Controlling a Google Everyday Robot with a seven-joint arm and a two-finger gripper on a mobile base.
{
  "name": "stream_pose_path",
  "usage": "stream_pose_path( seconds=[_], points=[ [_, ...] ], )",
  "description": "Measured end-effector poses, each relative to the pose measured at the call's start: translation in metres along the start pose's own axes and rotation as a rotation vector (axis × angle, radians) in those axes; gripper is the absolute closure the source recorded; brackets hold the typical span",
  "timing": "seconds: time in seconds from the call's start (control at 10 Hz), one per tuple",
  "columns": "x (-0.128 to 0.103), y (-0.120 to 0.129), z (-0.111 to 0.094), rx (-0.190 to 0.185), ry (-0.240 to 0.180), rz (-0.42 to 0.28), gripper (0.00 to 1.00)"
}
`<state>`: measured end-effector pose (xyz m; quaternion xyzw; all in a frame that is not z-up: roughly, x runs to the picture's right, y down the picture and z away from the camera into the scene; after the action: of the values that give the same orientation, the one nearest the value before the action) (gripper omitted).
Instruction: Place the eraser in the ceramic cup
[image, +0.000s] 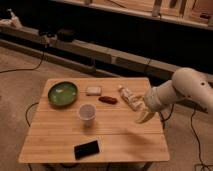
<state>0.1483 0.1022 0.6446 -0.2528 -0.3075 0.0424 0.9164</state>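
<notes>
The eraser (86, 149), a flat black block, lies near the front edge of the wooden table (125, 142). Behind it, near the table's middle, the small white ceramic cup (87, 113) stands upright with nothing in it. My gripper (145, 116) hangs over the right side of the table on the white arm (185, 90). It is well to the right of the cup and far from the eraser. It is open and holds nothing.
A wide green bowl (62, 93) sits at the back left. A small white block (93, 90), a reddish-brown oblong thing (108, 100) and a pale tube (129, 98) lie along the back. Cables run across the floor by the table.
</notes>
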Motion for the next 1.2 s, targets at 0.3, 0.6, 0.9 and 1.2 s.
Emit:
stream_pose_path(
  seconds=[0.3, 0.6, 0.9, 1.2],
  points=[
    [-0.006, 0.002, 0.007, -0.009, -0.036, -0.002, 0.35],
    [-0.035, 0.031, 0.064, -0.080, -0.228, -0.023, 0.35],
    [-0.022, 0.060, 0.127, -0.156, -0.280, -0.028, 0.35],
    [0.007, 0.060, 0.164, -0.137, -0.235, 0.009, 0.35]
  ],
)
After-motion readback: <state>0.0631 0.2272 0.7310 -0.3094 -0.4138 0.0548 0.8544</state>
